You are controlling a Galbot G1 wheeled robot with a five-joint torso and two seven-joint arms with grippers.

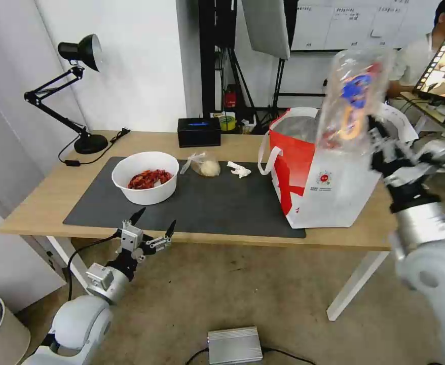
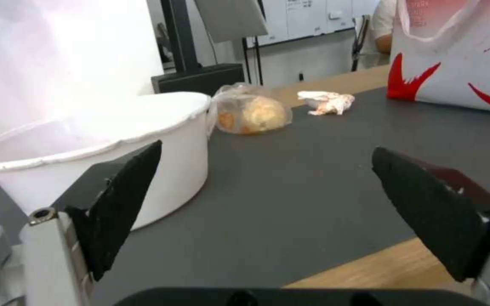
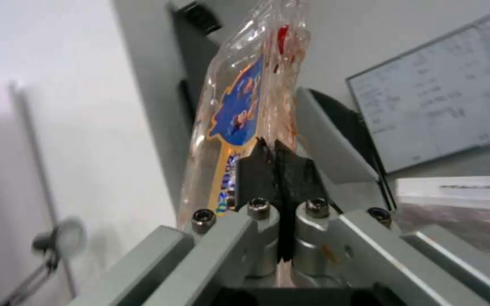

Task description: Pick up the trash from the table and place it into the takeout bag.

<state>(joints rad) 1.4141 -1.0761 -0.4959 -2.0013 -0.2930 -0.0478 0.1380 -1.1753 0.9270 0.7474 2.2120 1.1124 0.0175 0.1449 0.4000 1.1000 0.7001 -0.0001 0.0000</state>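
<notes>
Right gripper (image 3: 273,157): black fingers pressed together on the edge of the clear crinkled plastic bag (image 1: 351,99), lifted upright over the open mouth of the large boxy white takeout bag with red side panel (image 1: 324,182). The right wrist view shows the pinch and a blue-and-orange label on the clear bag, its lettering unreadable; the head view shows the takeout bag beneath, with a small round red logo and illegible print.

Left gripper (image 1: 153,225): wide open, holding nothing, at the near edge of the light-wood table (image 1: 40,203). Beyond its fingers, on the dark grey mat (image 2: 313,170), the left wrist view shows the white round bowl (image 2: 115,144), farther off the clear bag with beige lump (image 2: 253,112), then the crumpled white tissue (image 2: 327,103). The head view alone shows red shells inside the bowl.
</notes>
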